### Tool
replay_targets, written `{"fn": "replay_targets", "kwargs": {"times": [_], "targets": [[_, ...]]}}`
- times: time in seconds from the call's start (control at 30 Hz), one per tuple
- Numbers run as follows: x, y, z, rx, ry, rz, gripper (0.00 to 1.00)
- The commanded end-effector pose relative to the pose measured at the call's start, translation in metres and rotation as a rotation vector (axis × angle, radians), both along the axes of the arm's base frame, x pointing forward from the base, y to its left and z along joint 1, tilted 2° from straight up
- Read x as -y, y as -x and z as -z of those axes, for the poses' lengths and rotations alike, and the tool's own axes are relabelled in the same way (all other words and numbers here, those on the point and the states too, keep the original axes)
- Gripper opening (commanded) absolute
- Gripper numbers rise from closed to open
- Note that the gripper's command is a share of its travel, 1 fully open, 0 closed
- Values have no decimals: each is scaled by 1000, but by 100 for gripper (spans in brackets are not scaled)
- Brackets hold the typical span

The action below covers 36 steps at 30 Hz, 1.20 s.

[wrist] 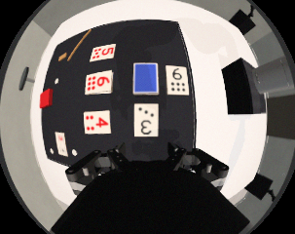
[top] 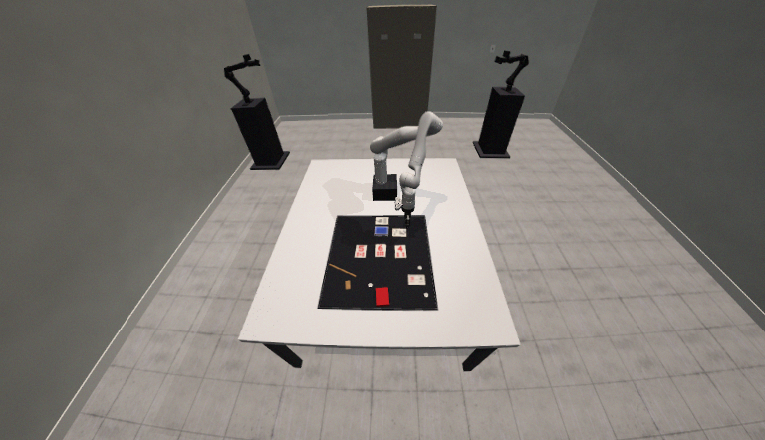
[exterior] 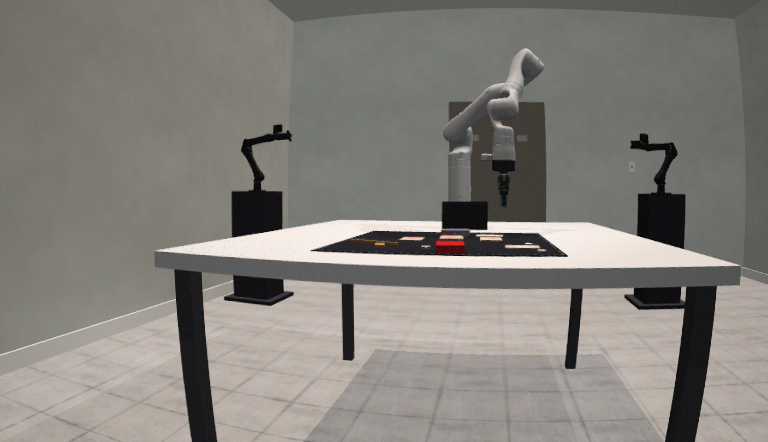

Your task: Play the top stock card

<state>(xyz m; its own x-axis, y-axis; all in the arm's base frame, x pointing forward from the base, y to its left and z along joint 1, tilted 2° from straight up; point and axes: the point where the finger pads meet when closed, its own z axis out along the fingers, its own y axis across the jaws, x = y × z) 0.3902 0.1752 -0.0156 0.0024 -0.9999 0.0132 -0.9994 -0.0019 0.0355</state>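
The face-down stock [top: 381, 231] [wrist: 146, 78] shows a blue back. A face-up black 3 [top: 398, 232] [wrist: 146, 120] lies beside it. A face-up black card with six pips [top: 382, 220] [wrist: 177, 80] lies on the stock's robot side. In a row in front are a red 5 [top: 360, 251] [wrist: 103, 53], a red 6 [top: 380, 250] [wrist: 98, 82] and a red 4 [top: 400, 251] [wrist: 97, 122]. My gripper [top: 407, 224] [exterior: 503, 205] [wrist: 146, 148] points down, open and empty. It is well above the table, past the black 3 on the side away from the stock.
The black mat [top: 388, 266] also bears a red box [top: 382, 296] [exterior: 450, 247] [wrist: 46, 98], a wooden stick [top: 342, 270], a small wooden block [top: 347, 285], a pale card [top: 416, 279] [wrist: 61, 143] and small white pieces [top: 370, 285] [top: 419, 267] [top: 425, 294].
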Motion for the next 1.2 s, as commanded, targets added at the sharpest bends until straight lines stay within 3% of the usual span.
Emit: {"fn": "replay_targets", "kwargs": {"times": [0.0,0.77,1.17], "targets": [[0,-1,-1,1,-1,1,85],[0,0,-1,1,-1,-5,85],[4,2,2,-10,2,-78,85]]}}
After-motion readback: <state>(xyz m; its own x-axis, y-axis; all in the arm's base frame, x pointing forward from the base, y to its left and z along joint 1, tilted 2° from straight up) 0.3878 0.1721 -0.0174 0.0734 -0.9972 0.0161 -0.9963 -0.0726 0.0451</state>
